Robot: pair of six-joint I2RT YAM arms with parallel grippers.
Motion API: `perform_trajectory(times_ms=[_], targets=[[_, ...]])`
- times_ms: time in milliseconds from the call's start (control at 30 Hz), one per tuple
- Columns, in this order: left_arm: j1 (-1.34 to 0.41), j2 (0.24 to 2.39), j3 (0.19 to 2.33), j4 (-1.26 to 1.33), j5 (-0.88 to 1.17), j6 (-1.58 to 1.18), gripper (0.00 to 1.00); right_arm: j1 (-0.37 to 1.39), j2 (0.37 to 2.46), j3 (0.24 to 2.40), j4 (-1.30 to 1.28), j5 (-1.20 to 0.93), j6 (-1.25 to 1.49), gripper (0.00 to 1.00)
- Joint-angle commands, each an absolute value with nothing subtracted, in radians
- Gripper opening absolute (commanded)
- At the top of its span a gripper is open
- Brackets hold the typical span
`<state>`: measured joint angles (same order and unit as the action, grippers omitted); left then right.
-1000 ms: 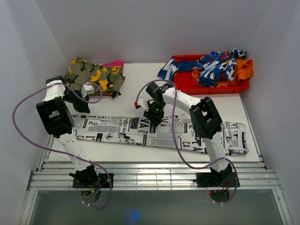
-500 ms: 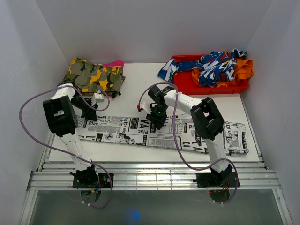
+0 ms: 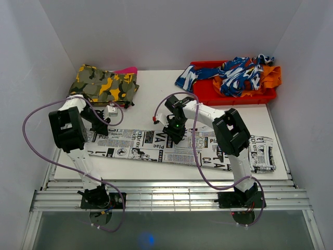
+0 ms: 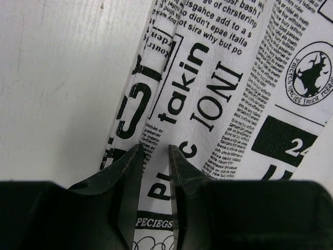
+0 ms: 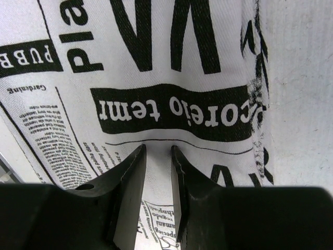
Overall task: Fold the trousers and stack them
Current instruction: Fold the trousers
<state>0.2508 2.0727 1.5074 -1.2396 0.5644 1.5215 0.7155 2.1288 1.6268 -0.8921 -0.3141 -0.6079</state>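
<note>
Left gripper (image 4: pixel 156 151) swings onto left end of the trousers (image 3: pixel 136 147), right gripper (image 5: pixel 157 151) drops mid-length — both jaws slightly apart, cloth seemingly unpinched — fold grasp likely next.

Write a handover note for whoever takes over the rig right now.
Left gripper: down at an edge of the long white newspaper-print cloth trousers, near their left end. Jaws nearly closed with cloth under the narrow gap; grip unconfirmed.
Right gripper: same posture, near the far edge around mid-length.
Trousers: spread flat at full length across the near side of the white table.
Done: lengthwise fold made.
Left: fold again, then stack.
</note>
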Motion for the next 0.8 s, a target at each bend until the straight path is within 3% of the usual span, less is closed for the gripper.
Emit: perform_trajectory(times_ms=[0,133,333,600,767], targets=[[0.245,1.973,1.476,-1.171,0.563,1.522,0.38,0.715,2.132,1.601,-0.934,-0.302,-0.601,0.32],[0.241,1.962,1.457,-1.149,0.56,1.52,0.44,0.715,2.135,1.608,-0.937,-0.305,-0.601,0.32],[0.239,1.954,1.436,-1.134,0.548,1.52,0.44,0.715,2.145,1.618,-0.946,-0.311,-0.601,0.32],[0.235,1.934,1.405,-1.134,0.517,1.517,0.06,0.715,2.152,1.617,-0.946,-0.301,-0.612,0.32],[0.238,1.885,1.411,-1.152,0.528,1.503,0.0,0.715,2.16,1.618,-0.946,-0.299,-0.617,0.31]])
